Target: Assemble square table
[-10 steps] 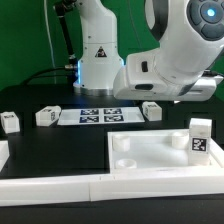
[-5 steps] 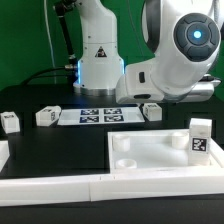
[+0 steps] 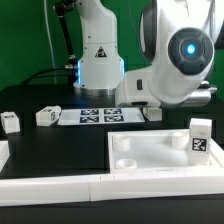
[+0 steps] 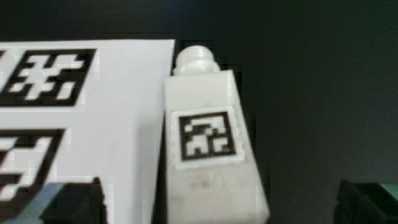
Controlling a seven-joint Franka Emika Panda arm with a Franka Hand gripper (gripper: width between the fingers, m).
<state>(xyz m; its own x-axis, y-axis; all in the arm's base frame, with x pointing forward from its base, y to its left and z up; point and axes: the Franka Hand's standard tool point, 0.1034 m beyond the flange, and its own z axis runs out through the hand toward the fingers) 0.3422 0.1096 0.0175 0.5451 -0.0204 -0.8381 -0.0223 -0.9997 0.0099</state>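
Note:
The white square tabletop [image 3: 150, 152] lies at the front right, rim up. One tagged leg block [image 3: 198, 137] stands at its right edge. Two more leg blocks [image 3: 10, 122] [image 3: 46, 117] lie at the exterior view's left. A fourth leg [image 3: 152, 112] lies by the marker board's right end, partly hidden under the arm [image 3: 178, 62]. In the wrist view this leg [image 4: 210, 130] lies lengthwise with its tag up. My gripper [image 4: 217, 205] is open above it. Its dark fingertips [image 4: 63, 205] stand on either side of the leg's near end without touching it.
The marker board [image 3: 95, 116] lies at the back middle, and its edge shows beside the leg in the wrist view [image 4: 71, 110]. Long white border bars run along the front [image 3: 60, 185] and the left [image 3: 3, 152]. The robot base [image 3: 98, 50] stands behind.
The arm's wrist has turned so its lit ring faces the camera more. It has shifted slightly to the exterior view's left, over the fourth leg. No parts have moved.

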